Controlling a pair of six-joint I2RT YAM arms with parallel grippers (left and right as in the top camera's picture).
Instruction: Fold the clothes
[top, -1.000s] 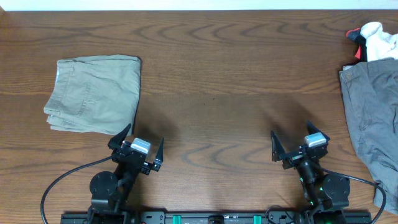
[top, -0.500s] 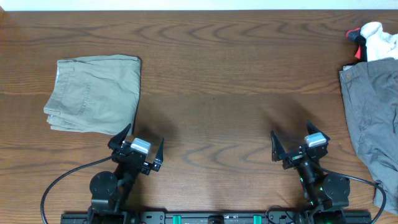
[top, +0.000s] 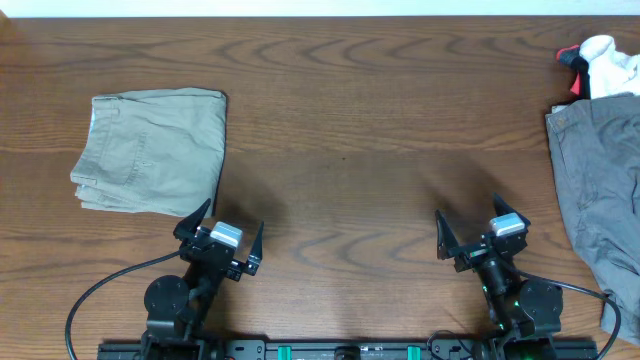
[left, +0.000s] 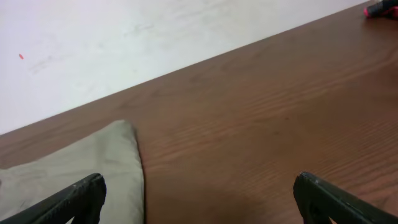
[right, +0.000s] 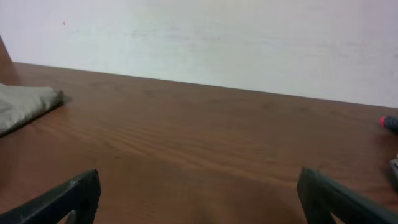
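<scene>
You look down from overhead on a dark wooden desk (top: 350, 120). The pale khaki-green shorts (top: 150, 150) lie on its far left part, folded into a compact, roughly square bundle with layered edges showing along the left side.

Your left gripper (top: 232, 215) sits near the front edge, close to the near right corner of the shorts. Its jaws are spread wide with nothing between them. The left wrist view shows a corner of the shorts just past one finger.

Your right gripper (top: 466, 206) sits near the front edge toward the right, over bare wood. Its jaws are likewise spread wide and hold nothing.

At the right edge a darker grey garment (top: 595, 180) lies rumpled, partly cut off by the frame. A small white-and-red cloth (top: 600, 62) sits just beyond it in the far right corner.
</scene>
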